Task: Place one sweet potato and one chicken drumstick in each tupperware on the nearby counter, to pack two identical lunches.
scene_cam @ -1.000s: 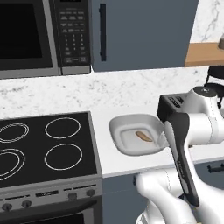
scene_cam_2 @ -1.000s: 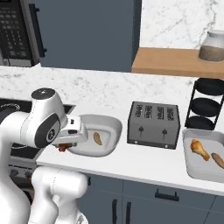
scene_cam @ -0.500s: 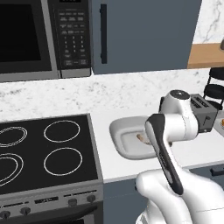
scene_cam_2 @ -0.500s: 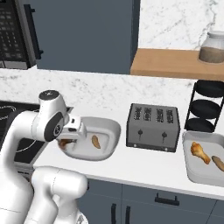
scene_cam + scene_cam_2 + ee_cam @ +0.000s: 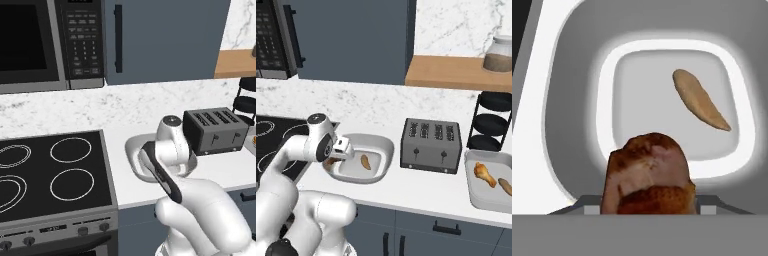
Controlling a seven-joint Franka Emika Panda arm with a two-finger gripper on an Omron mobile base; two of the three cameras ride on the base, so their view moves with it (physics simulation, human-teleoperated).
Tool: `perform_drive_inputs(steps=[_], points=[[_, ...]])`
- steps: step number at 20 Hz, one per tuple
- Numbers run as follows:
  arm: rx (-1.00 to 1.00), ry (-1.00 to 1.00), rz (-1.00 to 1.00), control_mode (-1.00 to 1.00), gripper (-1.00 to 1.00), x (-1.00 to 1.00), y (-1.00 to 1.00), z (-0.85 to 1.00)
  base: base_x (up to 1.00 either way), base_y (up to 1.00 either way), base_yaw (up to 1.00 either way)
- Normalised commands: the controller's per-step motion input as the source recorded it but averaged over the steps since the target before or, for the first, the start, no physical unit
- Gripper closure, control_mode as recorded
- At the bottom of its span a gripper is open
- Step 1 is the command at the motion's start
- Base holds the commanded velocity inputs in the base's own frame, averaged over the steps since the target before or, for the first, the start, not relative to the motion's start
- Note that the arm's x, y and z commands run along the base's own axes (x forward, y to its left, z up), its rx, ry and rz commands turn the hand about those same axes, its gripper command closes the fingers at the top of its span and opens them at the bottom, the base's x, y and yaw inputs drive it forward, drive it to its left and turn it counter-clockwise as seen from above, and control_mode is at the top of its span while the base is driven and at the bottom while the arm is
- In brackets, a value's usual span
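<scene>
My gripper (image 5: 333,160) is shut on a dark reddish-brown chicken drumstick (image 5: 648,175), which hangs over the near left rim of the left tupperware (image 5: 387,150). One sweet potato (image 5: 700,99) lies on that tupperware's floor (image 5: 637,100), apart from the drumstick. In the left base view my arm covers most of this tupperware (image 5: 131,150). The right tupperware (image 5: 472,172) holds a golden-brown chicken drumstick (image 5: 483,174) with a second sweet potato (image 5: 504,186) beside it. Both containers rest on the white counter (image 5: 421,187).
A dark toaster (image 5: 431,145) stands on the counter between the two containers. The black stove top (image 5: 50,175) lies to the left of the left container. A black rack (image 5: 495,120) stands behind the right one, under a wooden shelf (image 5: 456,72) with a jar.
My arm has swung left with the drumstick still gripped, bringing the hand over the left tupperware. The food lying in both containers has not moved.
</scene>
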Motion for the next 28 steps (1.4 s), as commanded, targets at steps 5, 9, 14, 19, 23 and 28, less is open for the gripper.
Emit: perform_drive_inputs(steps=[5, 9, 14, 19, 23, 28], points=[[0.0, 0.18, 0.0, -1.0, 1.0, 0.83, -0.18, -0.09, 0.0, 0.0, 0.0], [0.0, 0.24, 0.02, -1.0, 1.0, 0.89, -0.09, 0.0, 0.0, 0.0, 0.0], [0.0, 0.07, 0.02, -1.0, 1.0, 0.13, -0.01, -0.33, 0.0, 0.0, 0.0], [0.05, 0.0, 0.0, -1.0, 1.0, 0.0, 0.0, -0.46, 0.0, 0.0, 0.0], [0.12, -0.13, 0.0, -1.0, 1.0, 0.0, 0.0, -0.37, 0.0, 0.0, 0.0], [0.16, -0.25, 0.0, -1.0, -1.0, 0.22, 0.03, -0.3, 0.0, 0.0, 0.0]])
